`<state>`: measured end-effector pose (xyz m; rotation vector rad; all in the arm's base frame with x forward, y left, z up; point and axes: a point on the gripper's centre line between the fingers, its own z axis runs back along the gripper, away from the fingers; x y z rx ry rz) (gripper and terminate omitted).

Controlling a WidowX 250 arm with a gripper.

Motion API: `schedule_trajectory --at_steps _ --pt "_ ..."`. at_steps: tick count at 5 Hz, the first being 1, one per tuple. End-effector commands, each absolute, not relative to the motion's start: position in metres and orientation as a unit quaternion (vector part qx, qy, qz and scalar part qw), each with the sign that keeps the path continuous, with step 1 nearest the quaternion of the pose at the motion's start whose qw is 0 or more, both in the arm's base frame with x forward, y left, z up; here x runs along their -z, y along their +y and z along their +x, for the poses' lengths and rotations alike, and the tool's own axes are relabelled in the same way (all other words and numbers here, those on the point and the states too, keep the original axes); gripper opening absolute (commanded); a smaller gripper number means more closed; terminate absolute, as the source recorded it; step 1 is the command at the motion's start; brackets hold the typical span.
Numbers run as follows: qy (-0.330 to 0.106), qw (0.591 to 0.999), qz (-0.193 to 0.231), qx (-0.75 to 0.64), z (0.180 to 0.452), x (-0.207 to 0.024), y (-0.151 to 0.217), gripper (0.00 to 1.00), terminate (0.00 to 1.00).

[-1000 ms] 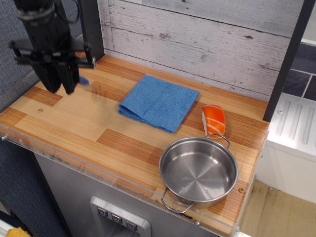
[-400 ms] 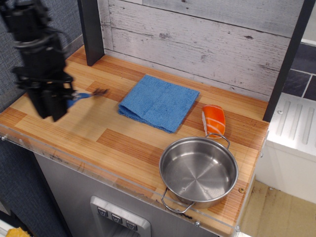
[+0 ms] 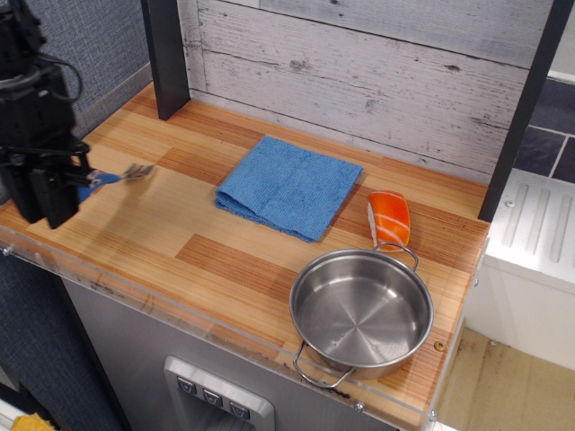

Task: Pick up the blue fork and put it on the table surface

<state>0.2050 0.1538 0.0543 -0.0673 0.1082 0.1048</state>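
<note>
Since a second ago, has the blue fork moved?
Yes. The blue fork, carried in the claw, has shifted left and toward the front edge, farther from the blue cloth, which has stayed put. It now sits at the counter's left end.

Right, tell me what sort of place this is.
Probably a mock kitchen counter: a steel pot and folded blue cloth sit on the wooden countertop, and the gripper holds a toy blue fork.
</note>
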Motion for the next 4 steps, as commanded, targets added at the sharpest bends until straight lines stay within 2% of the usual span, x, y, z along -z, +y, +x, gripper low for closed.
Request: schedule_trajectory --at_steps 1,2,3,4 --pt "0.010 0.998 0.028 -0.057 0.221 -0.036 0.139 0.00 0.00" --pt "0.002 0.998 -0.002 -0.061 0.230 -0.017 0.136 1.00 0.00" --pt "0.002 0.998 -0.029 -0.060 0.232 -0.013 0.135 1.00 0.00" --pt "-0.053 0.995 -0.019 -0.078 0.236 -0.063 0.126 1.00 0.00"
